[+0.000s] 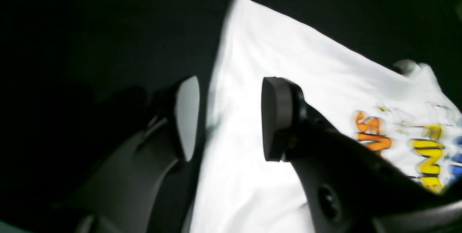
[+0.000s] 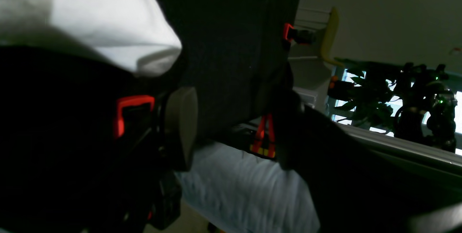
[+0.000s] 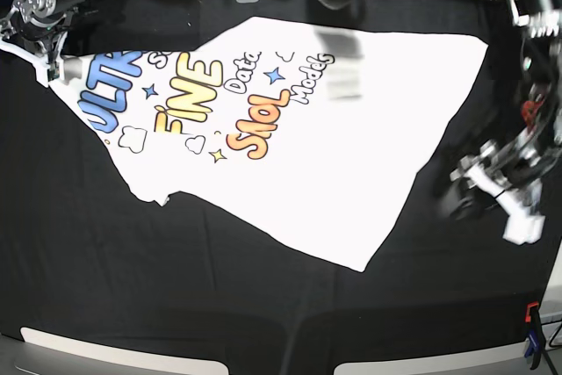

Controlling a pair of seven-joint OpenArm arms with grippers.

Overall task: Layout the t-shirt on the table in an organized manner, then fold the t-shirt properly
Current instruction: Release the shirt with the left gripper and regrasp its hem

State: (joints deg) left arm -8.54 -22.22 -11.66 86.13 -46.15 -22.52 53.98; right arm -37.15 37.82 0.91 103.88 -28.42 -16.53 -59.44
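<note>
Shirt [image 3: 351,155] lies print-up on the black bench [image 3: 219,305], spread but skewed, its long edges running diagonally, so the layout is probably not finished. The left tool [image 1: 229,117] hangs just over one white edge of the cloth with its jaws parted and nothing between them, one pad over fabric and the other over black cloth, which looks like a line-up to pinch that edge and pull it straight. The right tool [image 2: 234,128] is at the far corner by the blue lettering, jaws wide and holding nothing; a white fold sits just beside it. Red clamps [image 2: 135,112] line the bench edge near that tool and could catch a low sweep.
</note>
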